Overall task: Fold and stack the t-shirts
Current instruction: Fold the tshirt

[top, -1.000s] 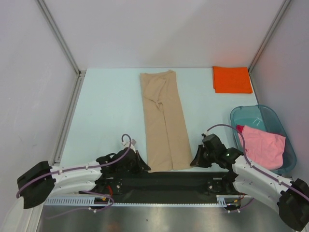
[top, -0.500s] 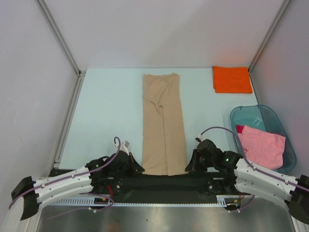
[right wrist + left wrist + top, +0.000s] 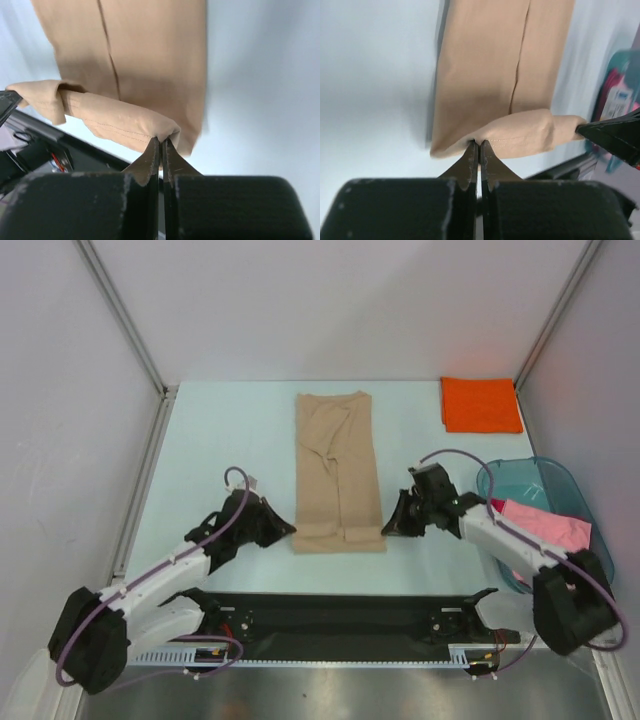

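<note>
A fixed overhead camera looks down and forward from high behind the near edge over the whole table (image 3: 220, 440), while both wrist cameras peer close along their own fingers (image 3: 470, 161), from opposite sides, at the same near hem of the tan trousers (image 3: 338, 470).

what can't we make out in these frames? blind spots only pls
- Pink t-shirt: top view, the right arm and the teal tub wall cover part of it; fold state unclear.
- Tan trousers: lifted hem hides the cloth beneath it, all views.
- Left pincer and right pincer: wrist views, own fingers hide how much hem is pinched.
- Orange t-shirt: top view, too small to count layers.
- Left wrist view: right edge blurred.
</note>
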You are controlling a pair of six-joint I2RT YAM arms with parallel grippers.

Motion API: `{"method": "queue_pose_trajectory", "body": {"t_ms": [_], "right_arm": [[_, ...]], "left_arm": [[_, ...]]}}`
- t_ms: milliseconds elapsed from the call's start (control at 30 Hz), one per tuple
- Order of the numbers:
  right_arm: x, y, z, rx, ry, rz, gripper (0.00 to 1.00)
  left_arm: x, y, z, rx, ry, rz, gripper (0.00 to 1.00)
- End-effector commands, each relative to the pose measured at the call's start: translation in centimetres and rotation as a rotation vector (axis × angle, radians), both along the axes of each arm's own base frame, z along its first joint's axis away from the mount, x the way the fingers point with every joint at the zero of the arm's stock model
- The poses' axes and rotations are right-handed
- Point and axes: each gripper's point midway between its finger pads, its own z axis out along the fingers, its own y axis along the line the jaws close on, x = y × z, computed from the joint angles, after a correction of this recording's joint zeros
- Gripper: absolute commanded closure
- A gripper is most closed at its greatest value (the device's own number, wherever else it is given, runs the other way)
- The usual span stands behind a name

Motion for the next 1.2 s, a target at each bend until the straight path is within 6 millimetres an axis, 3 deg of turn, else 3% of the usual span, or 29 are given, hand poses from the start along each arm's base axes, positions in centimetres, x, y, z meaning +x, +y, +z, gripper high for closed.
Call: {"method": "queue_pose_trajectory", "body": {"t_ms": [0, 33, 67, 100, 133, 333, 367, 400, 700, 1167], "right_arm": [[5.7, 1.5, 2.7, 0.029, -0.142, 0.086, 1.00], [7.1, 1.3, 2.9, 0.029, -0.145, 0.076, 1.00], [10.7, 1.7, 3.2, 0.016, -0.154, 0.067, 1.00], [10.7, 1.7, 3.2, 0.013, -0.157, 0.072, 1.00], [12.3, 1.7, 3.2, 0.013, -0.156, 0.063, 1.00], [16.9, 2.0, 3.0, 0.031, -0.165, 0.062, 1.00], [17.5, 1.9, 1.7, 0.024, -0.136, 0.058, 1.00], [18.6, 2.3, 2.6, 0.039, -0.153, 0.065, 1.00], [23.3, 1.9, 2.9, 0.062, -0.165, 0.044, 1.00], [25.0, 1.6, 0.5, 0.098, -0.119, 0.056, 1.00]], "left_arm": [[5.6, -0.6, 4.3, -0.020, -0.163, -0.050, 1.00], [6.6, -0.7, 4.7, -0.019, -0.171, -0.052, 0.99], [9.7, -0.8, 4.8, 0.016, -0.162, -0.060, 1.00], [9.8, -0.8, 4.8, 0.017, -0.162, -0.061, 1.00], [10.6, -1.0, 5.1, 0.007, -0.169, -0.063, 1.00], [15.7, -1.3, 4.9, 0.006, -0.156, -0.044, 1.00], [16.7, -1.0, 5.4, 0.004, -0.168, -0.031, 1.00], [17.2, -0.9, 4.4, 0.011, -0.147, -0.027, 1.00], [21.6, -0.3, 3.5, -0.012, -0.114, -0.018, 1.00], [23.6, 0.0, 1.3, 0.013, -0.062, -0.019, 0.97]]}}
